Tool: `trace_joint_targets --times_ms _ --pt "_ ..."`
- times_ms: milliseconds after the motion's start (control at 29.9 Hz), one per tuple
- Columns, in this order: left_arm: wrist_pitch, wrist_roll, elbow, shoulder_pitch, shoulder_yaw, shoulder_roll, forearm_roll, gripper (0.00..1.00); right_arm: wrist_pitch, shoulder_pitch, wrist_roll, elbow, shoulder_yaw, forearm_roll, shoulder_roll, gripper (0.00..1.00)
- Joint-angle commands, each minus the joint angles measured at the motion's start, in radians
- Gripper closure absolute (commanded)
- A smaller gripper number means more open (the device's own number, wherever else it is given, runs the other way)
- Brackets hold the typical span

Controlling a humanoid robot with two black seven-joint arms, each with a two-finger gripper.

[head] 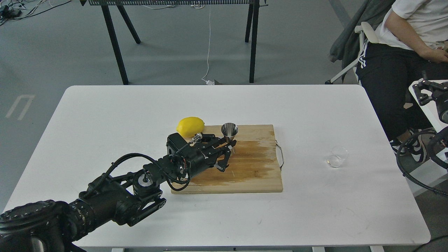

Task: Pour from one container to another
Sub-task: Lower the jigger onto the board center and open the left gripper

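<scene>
My left gripper [228,148] is shut on the waist of the steel jigger [229,131], which stands upright low over the wooden cutting board [252,175], near its back edge. The jigger's lower cone is mostly hidden by the fingers, so I cannot tell whether it touches the board. The clear glass cup [338,156] stands alone on the white table [301,105], to the right of the board. My right gripper [421,91] hangs off the table's right edge, far from the cup; I cannot tell its fingers apart.
A yellow lemon [190,126] lies at the board's back left corner, just behind my left wrist. The board has a wire handle [280,154] on its right side and a damp stain. A seated person [402,45] is at the back right.
</scene>
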Motion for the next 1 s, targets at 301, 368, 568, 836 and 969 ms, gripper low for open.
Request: trace_joint_targets --times_ms 301,368,568,836,969 --pt "-0.001 0.001 0.027 0.033 0.0 -0.014 0.0 0.8 0.0 0.0 0.0 0.0 -0.002 0.0 -0.002 0.0" --pt "0.001 0.0 0.027 0.036 -0.001 -0.016 0.0 0.8 0.0 0.0 0.0 0.0 -0.003 0.0 -0.002 0.0" --pt "0.001 0.0 0.027 0.037 0.0 -0.01 0.0 0.72 0.0 -0.008 -0.002 0.0 -0.005 -0.002 -0.004 0.0" --pt "-0.001 0.001 0.026 0.031 -0.003 -0.017 0.0 0.39 0.0 -0.014 -0.002 0.0 -0.006 -0.002 -0.004 0.0" --pt "0.001 0.001 0.015 0.033 -0.005 -0.014 0.0 0.36 0.0 -0.015 -0.003 -0.002 -0.006 -0.003 -0.005 0.0"
